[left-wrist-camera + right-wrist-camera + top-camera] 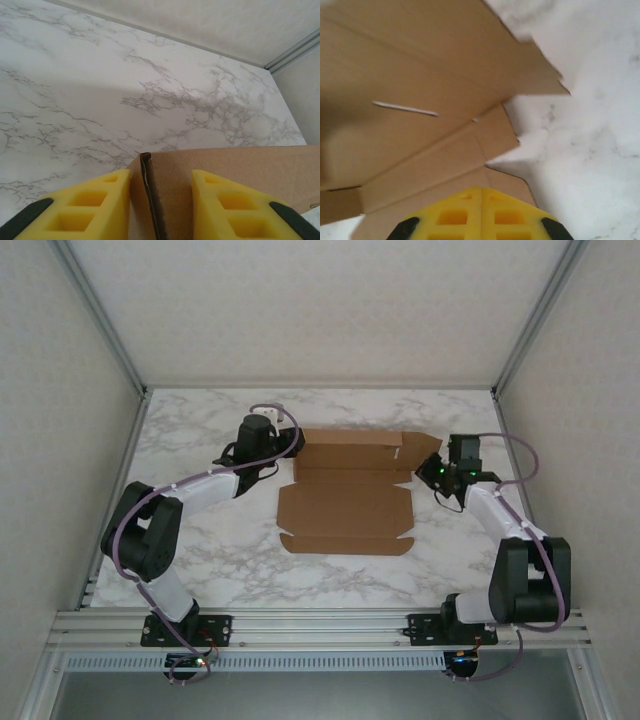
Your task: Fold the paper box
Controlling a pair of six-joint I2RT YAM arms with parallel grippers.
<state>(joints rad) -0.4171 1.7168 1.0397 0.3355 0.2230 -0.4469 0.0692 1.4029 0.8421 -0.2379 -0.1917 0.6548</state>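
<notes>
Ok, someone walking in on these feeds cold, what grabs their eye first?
The brown box, opened out on the marble table between the two arms. In the left wrist view, the left pincer has its yellow fingers apart, straddling a raised box edge. The right pincer is shut, its tip over the box's right-side flaps.
</notes>
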